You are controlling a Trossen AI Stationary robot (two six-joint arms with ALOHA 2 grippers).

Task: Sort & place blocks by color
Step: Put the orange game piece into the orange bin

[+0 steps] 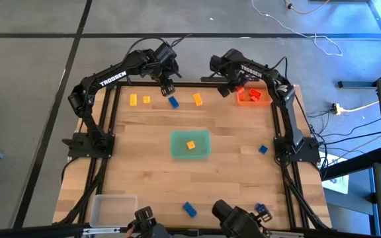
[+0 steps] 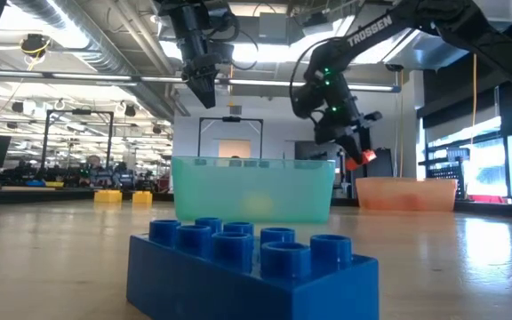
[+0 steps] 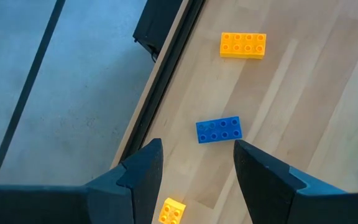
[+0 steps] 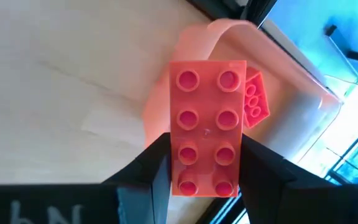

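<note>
My right gripper (image 4: 205, 163) is shut on an orange-red block (image 4: 207, 118) over the near left corner of the orange tray (image 4: 278, 74) at the table's far right. Another orange-red block (image 4: 255, 99) lies in that tray. My left gripper (image 3: 197, 168) hangs open above the far edge, over a blue block (image 3: 219, 129) on the wood, touching nothing. Yellow blocks (image 1: 133, 100) (image 1: 198, 100) lie on either side of it. One yellow block (image 1: 191, 145) lies in the green tray (image 1: 177, 153) at mid-table. My right gripper pinches the orange-red block by its two long sides (image 4: 178, 163), near one end, between its two fingers. The fingers come steeply from above and lie across the block. The block is lifted clear, its studded top facing the wrist, its free end sticking out past the fingertips.
A clear tray (image 1: 113, 208) stands at the near left corner. Blue blocks lie at the right (image 1: 263, 149) and near the front edge (image 1: 189, 209) (image 1: 262, 210); one of these fills the low view's foreground (image 2: 252, 267). Bare wood lies between the trays.
</note>
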